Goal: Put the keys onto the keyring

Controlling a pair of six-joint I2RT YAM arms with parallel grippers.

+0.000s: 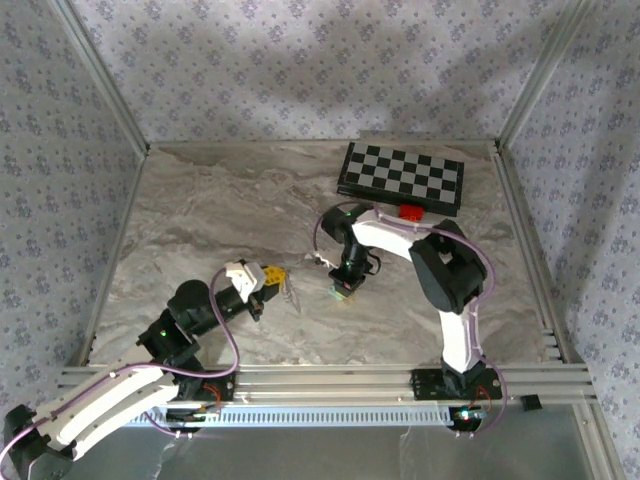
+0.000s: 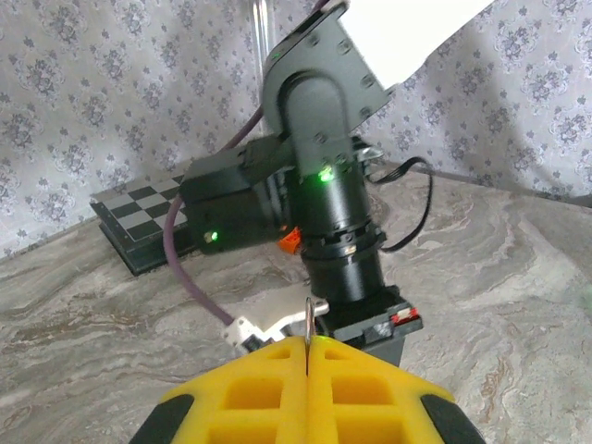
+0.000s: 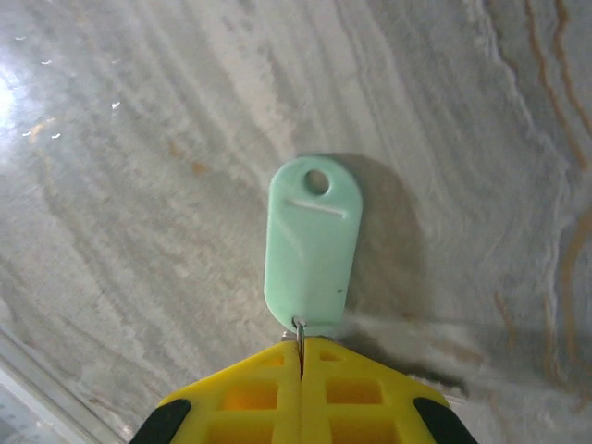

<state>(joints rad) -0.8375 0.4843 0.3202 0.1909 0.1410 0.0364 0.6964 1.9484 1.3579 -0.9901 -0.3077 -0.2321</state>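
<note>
My left gripper (image 2: 307, 344) is shut on the keyring (image 2: 308, 317), a thin pale metal ring seen edge-on and standing up from between the yellow pads (image 2: 268, 388). From above, this gripper (image 1: 272, 279) sits left of centre with the keyring (image 1: 289, 286) at its tip. My right gripper (image 3: 302, 344) points down at the table and is shut on the small metal loop of the key (image 3: 314, 244), a mint-green tag with a hole at its far end. The tag hangs just over the marble top. In the top view the right gripper (image 1: 346, 284) stands a short way right of the left one.
A black-and-white chessboard (image 1: 401, 176) lies at the back right, with a small red-orange block (image 1: 410, 211) in front of it. The right arm's wrist (image 2: 338, 199) looms close ahead of the left gripper. Aluminium rails (image 1: 330, 380) edge the table, and patterned walls enclose it.
</note>
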